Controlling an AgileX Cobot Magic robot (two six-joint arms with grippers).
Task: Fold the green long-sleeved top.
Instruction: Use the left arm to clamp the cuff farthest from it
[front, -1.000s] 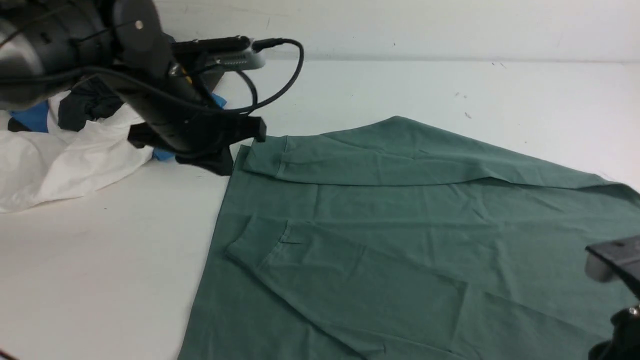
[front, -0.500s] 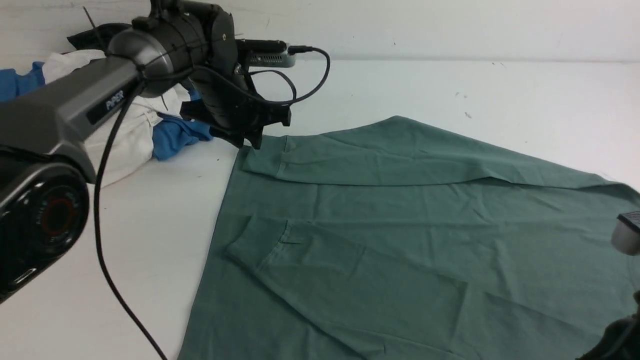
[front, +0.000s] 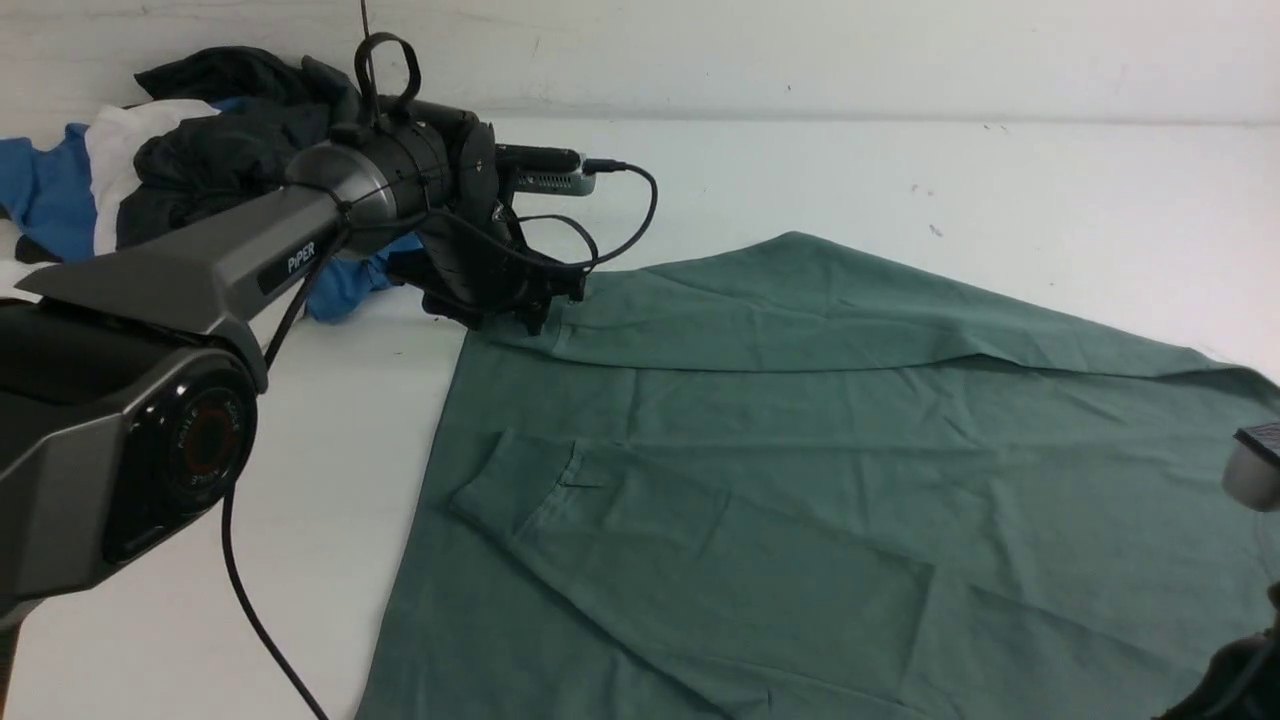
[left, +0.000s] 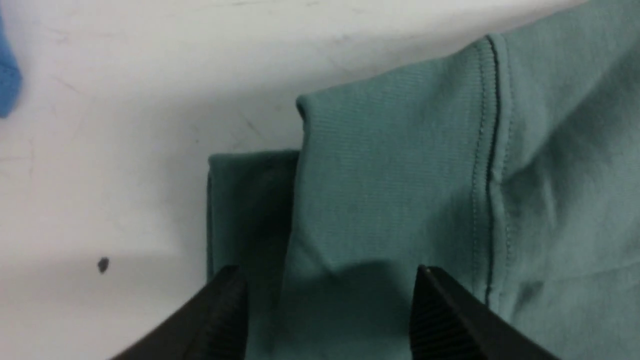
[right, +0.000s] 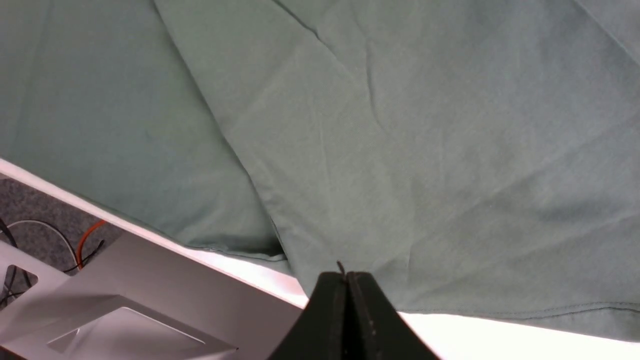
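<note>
1. White table (front: 1000, 190) lay beneath the top (front: 720, 520).
2. Left gripper (left: 327, 300) hovered at the top's cuffed corner, fingertips spread.
3. Right gripper (right: 345, 277) was near its hem side, fingers pressed together.

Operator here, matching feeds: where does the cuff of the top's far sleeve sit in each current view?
Front view: cuff in the upper left-centre, partly behind the left gripper.
Left wrist view: centre, large, between and beyond the open fingers.
Right wrist view: not in it.
Shared landmark: the green top, in all three.
</note>
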